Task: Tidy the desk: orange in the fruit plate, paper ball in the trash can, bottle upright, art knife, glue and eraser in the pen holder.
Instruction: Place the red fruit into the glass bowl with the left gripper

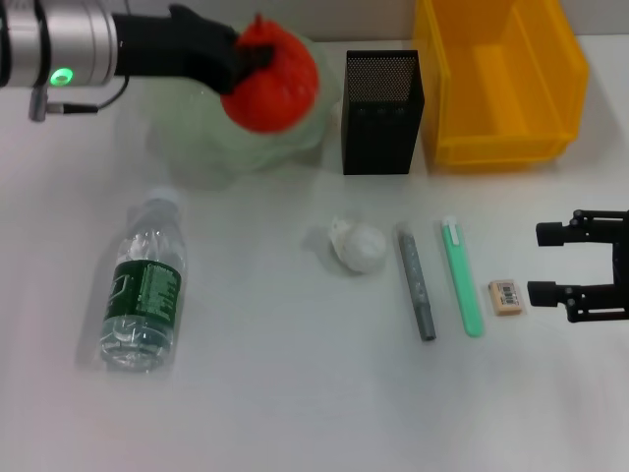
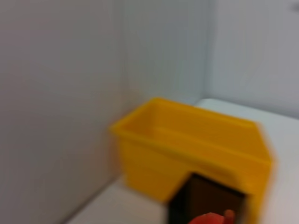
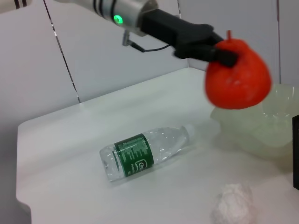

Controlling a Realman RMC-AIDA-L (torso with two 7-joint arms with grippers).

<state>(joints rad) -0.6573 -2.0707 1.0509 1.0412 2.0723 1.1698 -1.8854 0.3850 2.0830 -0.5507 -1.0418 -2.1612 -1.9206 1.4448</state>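
My left gripper (image 1: pixel 251 54) is shut on the red-orange orange (image 1: pixel 270 79) and holds it in the air above the pale green fruit plate (image 1: pixel 201 138). The right wrist view shows the same orange (image 3: pixel 238 79) above the plate (image 3: pixel 266 126). The bottle (image 1: pixel 142 290) lies on its side at the left. The paper ball (image 1: pixel 356 244), a grey stick (image 1: pixel 416 280), a green art knife (image 1: pixel 462 275) and the eraser (image 1: pixel 507 296) lie in a row. My right gripper (image 1: pixel 546 264) is open just right of the eraser. The black pen holder (image 1: pixel 382 111) and yellow trash can (image 1: pixel 501 84) stand at the back.
A white wall closes the table at the back and left. The left wrist view shows the trash can (image 2: pixel 196 154), the pen holder (image 2: pixel 205 200) and the top of the orange (image 2: pixel 210 219).
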